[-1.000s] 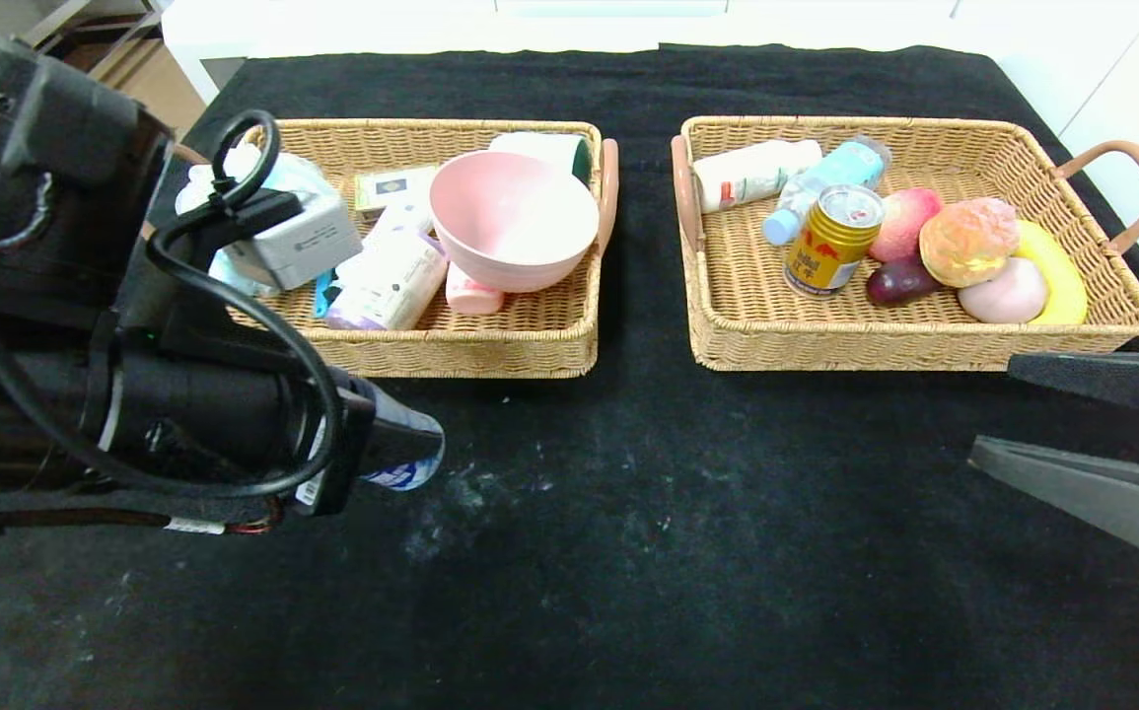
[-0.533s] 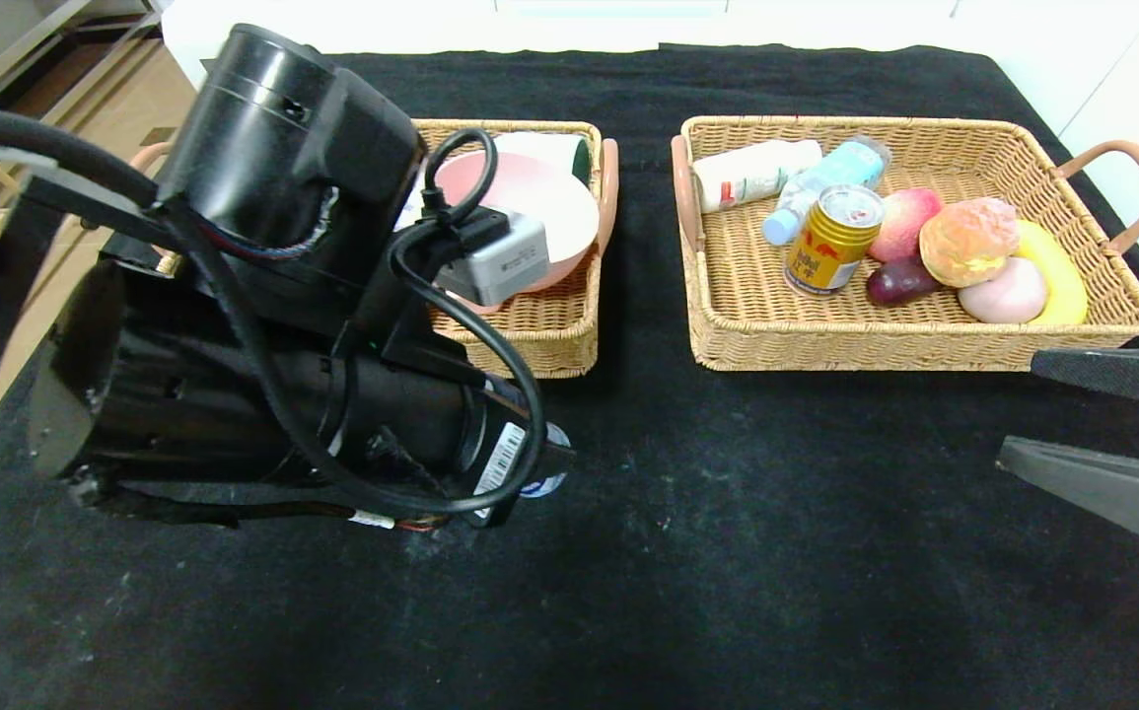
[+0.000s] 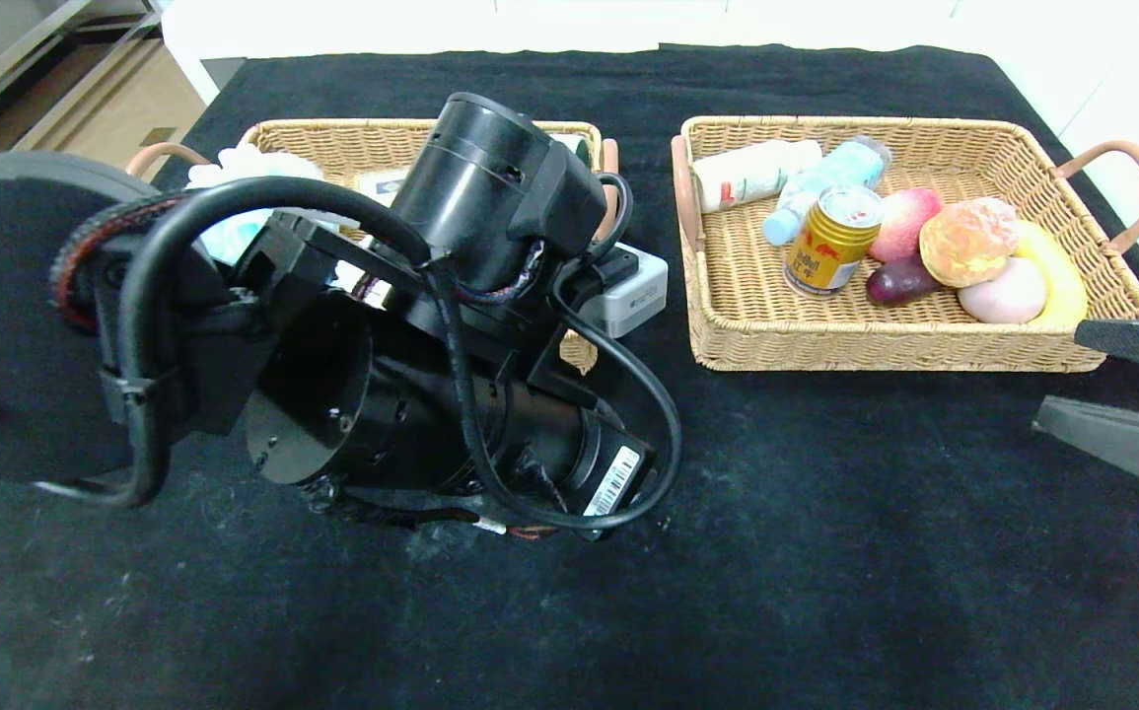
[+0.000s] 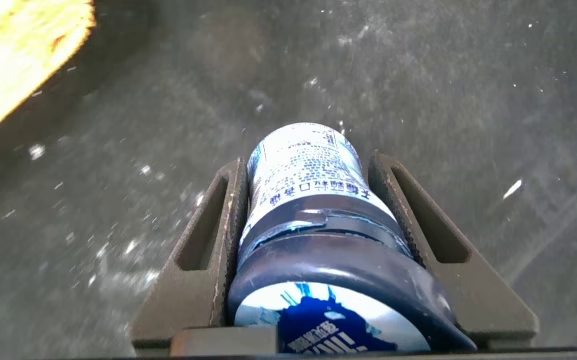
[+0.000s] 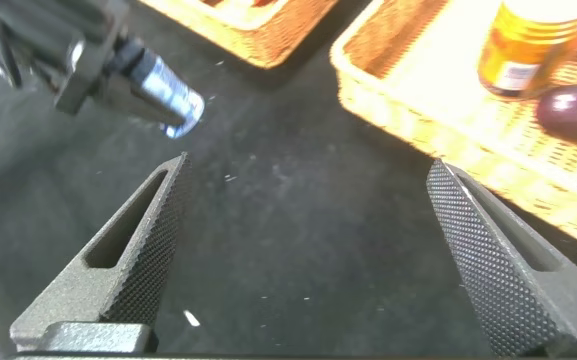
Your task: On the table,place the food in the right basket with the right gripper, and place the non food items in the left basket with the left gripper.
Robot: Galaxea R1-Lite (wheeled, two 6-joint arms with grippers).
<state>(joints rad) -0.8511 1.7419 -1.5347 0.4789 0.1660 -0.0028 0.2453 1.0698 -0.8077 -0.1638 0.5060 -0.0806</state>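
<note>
Dark grey tapered fingers [image 4: 408, 215] of the left gripper [image 4: 318, 215] are clamping the small dark blue jar [image 4: 313, 255] from both sides, its printed label showing between them and its blue-white lid facing the wrist camera. In the right wrist view the jar [image 5: 168, 95] is appearing as a pale blue cylinder projecting from the left arm above bare cloth. From the head camera the left arm [image 3: 411, 394] is filling the near-left of the scene, hiding the jar and much of the left basket [image 3: 332, 138]; a silver-grey box [image 3: 628, 291] is sitting at its wrist, beside that basket's inner handle. The right gripper [image 5: 303, 245] is hovering over the table near its right edge with its textured fingers [image 5: 128, 255] spread wide and nothing between them. Black cloth with faint whitish smudges is covering the table [image 3: 825, 552]. The right basket [image 3: 909, 345], of woven wicker with brown handles, is holding the gold-and-red drink can [image 3: 830, 240], the orange-brown bun [image 3: 968, 241], a peach, a dark purple item, a pink round item, a banana and two bottles. White walls are bordering the far side, and a tan floor is showing at the upper left.
</note>
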